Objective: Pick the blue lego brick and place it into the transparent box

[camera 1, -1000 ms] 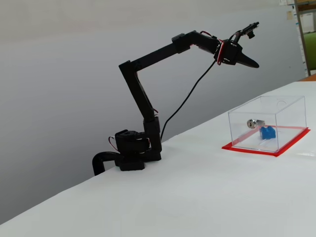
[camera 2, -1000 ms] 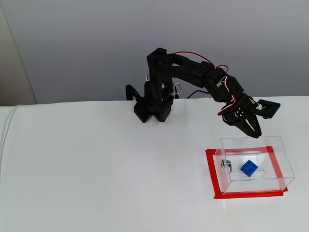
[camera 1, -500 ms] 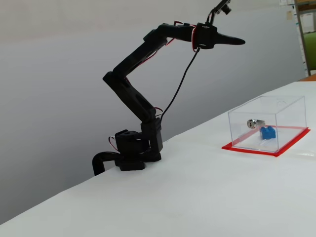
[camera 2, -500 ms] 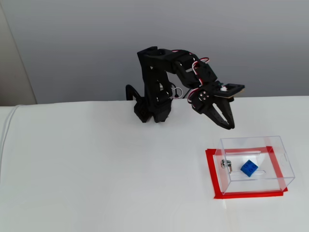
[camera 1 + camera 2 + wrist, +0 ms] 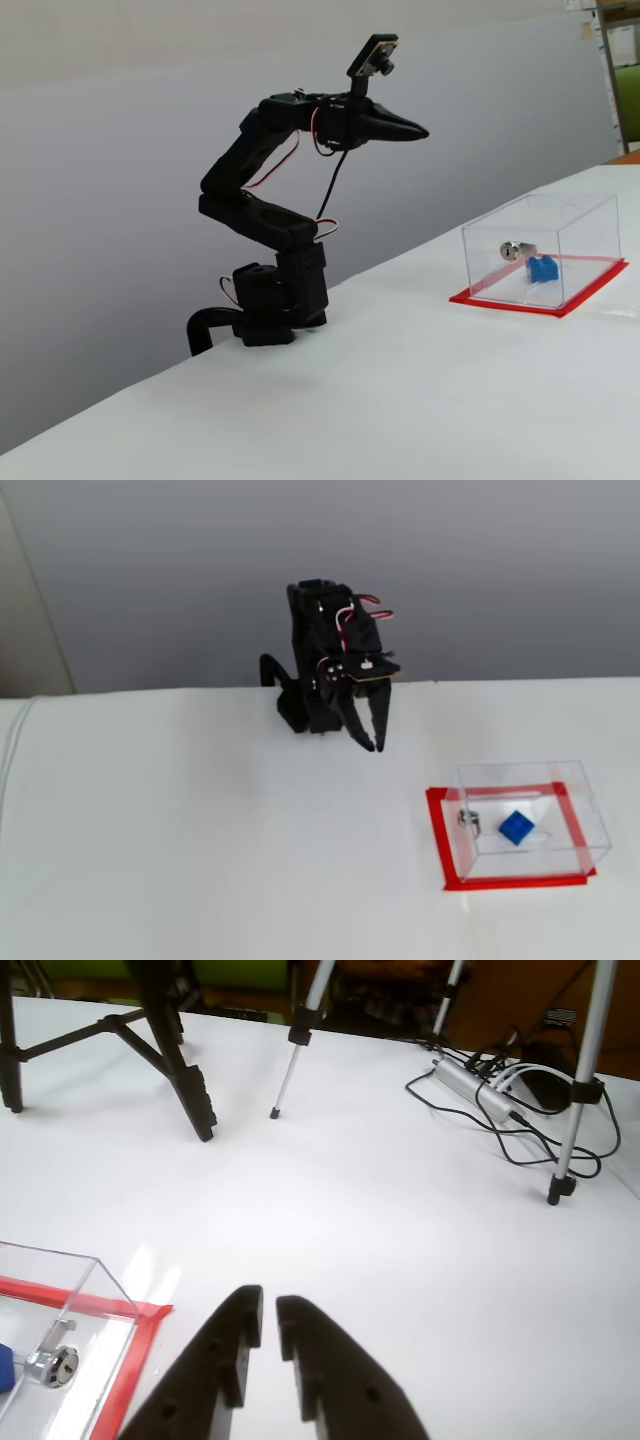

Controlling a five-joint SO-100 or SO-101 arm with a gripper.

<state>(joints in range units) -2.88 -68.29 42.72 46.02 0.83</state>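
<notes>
At the bottom centre of the wrist view, the gripper (image 5: 268,1305) shows two black fingers (image 5: 225,1360) nearly together, a thin slit between the tips, nothing held. At about 8 o'clock from the tips stands a corner of the box (image 5: 60,1290), clear walls on a red rim. Inside it lies a silver metal piece (image 5: 52,1365), and a sliver of the brick (image 5: 4,1370) shows at the frame's left edge. Tripod legs (image 5: 290,1045) and cables (image 5: 500,1085) stand on the white table (image 5: 380,1210) toward 12 and 2 o'clock.

In a fixed view, the arm (image 5: 275,250) is folded back over its base, the gripper (image 5: 418,131) raised in the air and pointing toward 3 o'clock, well apart from the box (image 5: 545,250). The brick (image 5: 543,268) rests on the box floor, just beside the metal piece (image 5: 515,250).

In a fixed view, the gripper (image 5: 376,744) points toward 6 o'clock, empty, its tips almost closed. The box (image 5: 525,820) sits at 4 o'clock from it, the brick (image 5: 516,827) near its middle, the metal piece (image 5: 468,820) at the brick's 9 o'clock.
</notes>
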